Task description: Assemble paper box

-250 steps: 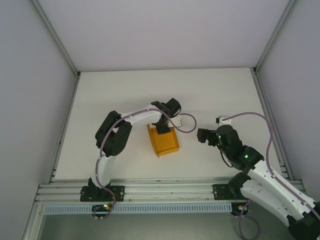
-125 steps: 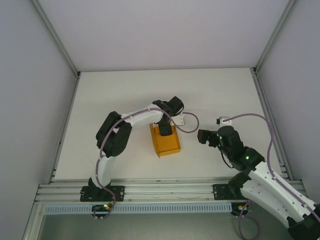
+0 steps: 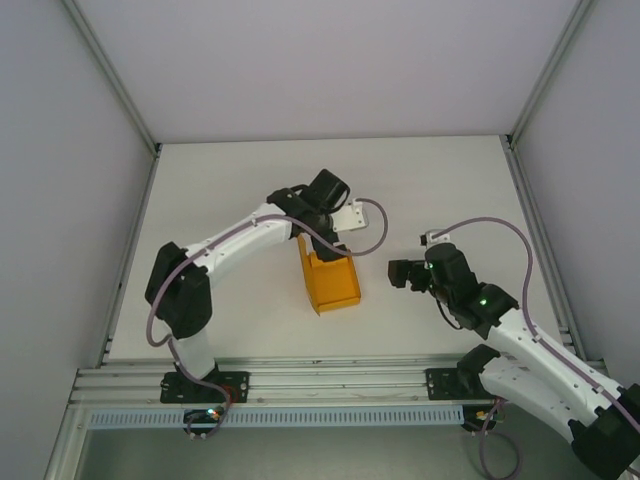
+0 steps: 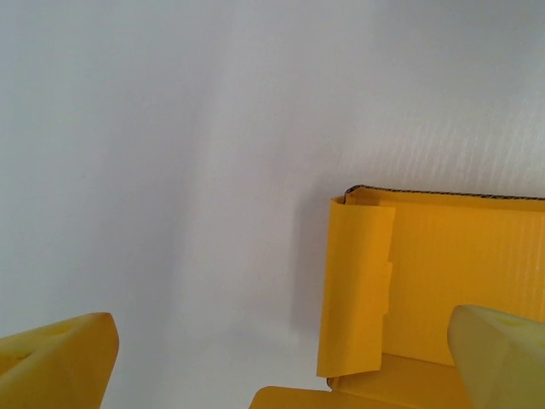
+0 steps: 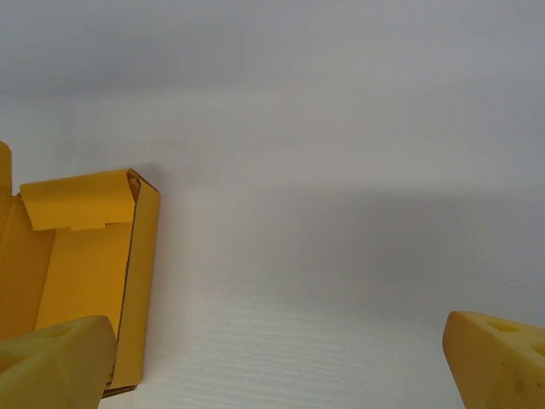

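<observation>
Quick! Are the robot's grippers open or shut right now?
Left gripper: open, holding nothing.
Right gripper: open, holding nothing.

A: What are the arms made of?
B: Left arm (image 3: pixel 240 237) and right arm (image 3: pixel 530 350): white links, black joints.
A: Wiring?
B: A mauve cable (image 3: pixel 384 222) loops at each wrist; green lights (image 3: pixel 483 297) on the right. The left gripper (image 4: pixel 281 354) has yellow pads (image 4: pixel 55 366).

Left wrist: box (image 4: pixel 443 281) cut off at right and bottom edges; fingers (image 4: pixel 55 362) cropped at bottom corners. Right wrist: box cropped at left edge. Top: left gripper (image 3: pixel 318 245) covers box's far end; jaws too small to read.
</observation>
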Robot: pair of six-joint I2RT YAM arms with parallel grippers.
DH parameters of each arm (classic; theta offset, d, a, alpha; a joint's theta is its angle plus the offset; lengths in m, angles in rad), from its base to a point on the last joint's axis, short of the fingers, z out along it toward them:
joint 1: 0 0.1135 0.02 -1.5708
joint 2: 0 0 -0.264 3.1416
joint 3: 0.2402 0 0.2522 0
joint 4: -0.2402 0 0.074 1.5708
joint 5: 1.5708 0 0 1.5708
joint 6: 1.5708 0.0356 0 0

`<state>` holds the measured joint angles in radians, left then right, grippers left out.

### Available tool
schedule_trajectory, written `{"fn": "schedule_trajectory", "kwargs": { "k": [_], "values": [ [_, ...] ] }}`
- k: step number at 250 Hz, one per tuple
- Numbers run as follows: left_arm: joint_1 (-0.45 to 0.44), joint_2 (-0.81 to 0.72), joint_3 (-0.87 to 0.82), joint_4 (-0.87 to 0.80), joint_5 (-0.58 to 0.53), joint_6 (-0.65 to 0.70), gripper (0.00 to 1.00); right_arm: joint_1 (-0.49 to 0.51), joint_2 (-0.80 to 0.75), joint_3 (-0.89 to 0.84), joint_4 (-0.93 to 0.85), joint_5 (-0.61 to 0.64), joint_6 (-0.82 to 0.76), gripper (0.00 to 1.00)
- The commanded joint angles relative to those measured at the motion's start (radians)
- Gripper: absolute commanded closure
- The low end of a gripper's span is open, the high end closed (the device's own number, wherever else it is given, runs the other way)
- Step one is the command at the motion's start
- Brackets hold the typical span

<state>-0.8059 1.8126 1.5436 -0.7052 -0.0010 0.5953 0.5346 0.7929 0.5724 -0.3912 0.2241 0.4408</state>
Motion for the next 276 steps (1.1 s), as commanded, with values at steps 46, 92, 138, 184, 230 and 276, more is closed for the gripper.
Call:
{"fn": "schedule_trajectory", "kwargs": {
  "k": [46, 92, 138, 184, 230, 276],
  "values": [
    [0.061, 0.220, 0.183, -0.241, 0.114, 0.086, 0.08, -0.005, 0.014, -0.009, 0.041, -0.060, -0.011, 0.00],
    [0.078, 0.241, 0.200, -0.219, 0.125, 0.046, 0.04, -0.007, 0.035, -0.013, 0.090, -0.117, -0.092, 0.00],
    [0.124, 0.095, 0.104, -0.101, 0.187, -0.065, 0.00, -0.007, 0.205, 0.077, 0.154, -0.241, -0.319, 0.00],
    [0.211, -0.188, -0.147, 0.133, 0.208, -0.273, 0.00, -0.005, 0.526, 0.331, 0.064, -0.425, -0.599, 0.00],
    [0.277, -0.460, -0.417, 0.296, 0.216, -0.383, 0.00, -0.002, 0.884, 0.679, -0.199, -0.536, -1.115, 0.03],
    [0.321, -0.625, -0.562, 0.354, 0.208, -0.454, 0.00, 0.000, 1.161, 1.015, -0.482, -0.581, -1.351, 0.13]
  ]
}}
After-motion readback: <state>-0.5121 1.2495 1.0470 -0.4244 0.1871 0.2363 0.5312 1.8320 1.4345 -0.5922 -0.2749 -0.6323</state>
